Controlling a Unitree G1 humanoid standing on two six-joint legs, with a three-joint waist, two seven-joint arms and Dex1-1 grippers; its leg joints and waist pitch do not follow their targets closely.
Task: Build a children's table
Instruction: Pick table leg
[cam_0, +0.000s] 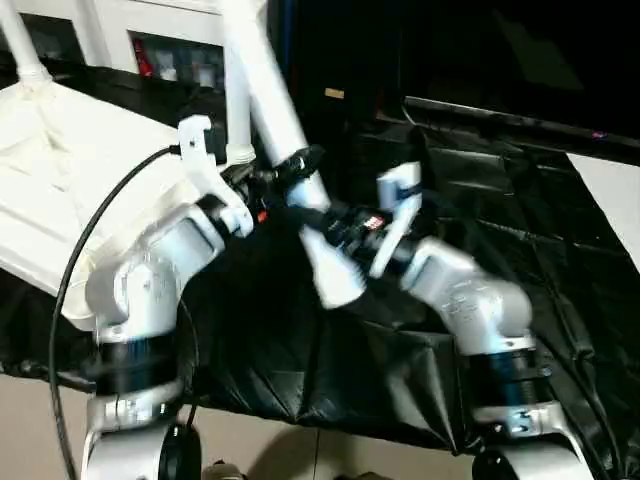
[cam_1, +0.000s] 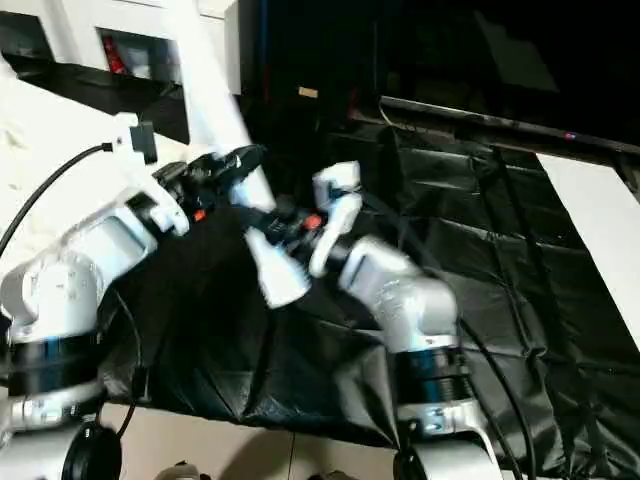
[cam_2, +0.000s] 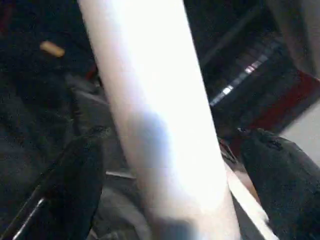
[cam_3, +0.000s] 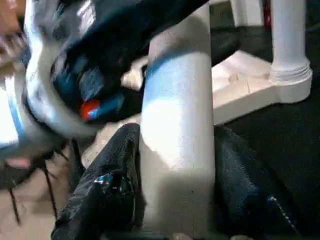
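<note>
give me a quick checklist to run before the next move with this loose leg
1. Right gripper holds the loose leg: ok, its jaws sit against both sides of the tube.
2. Left gripper ready to take the tube: ok, jaws wide open, one either side of it, not closed.
3. Table top lying underside up: ok, ribs face up on the black sheet.
4. Other legs seated: ok for one leg standing in its corner socket; the rest cannot tell.
5. Free socket lined up with the held leg: cannot tell.
</note>
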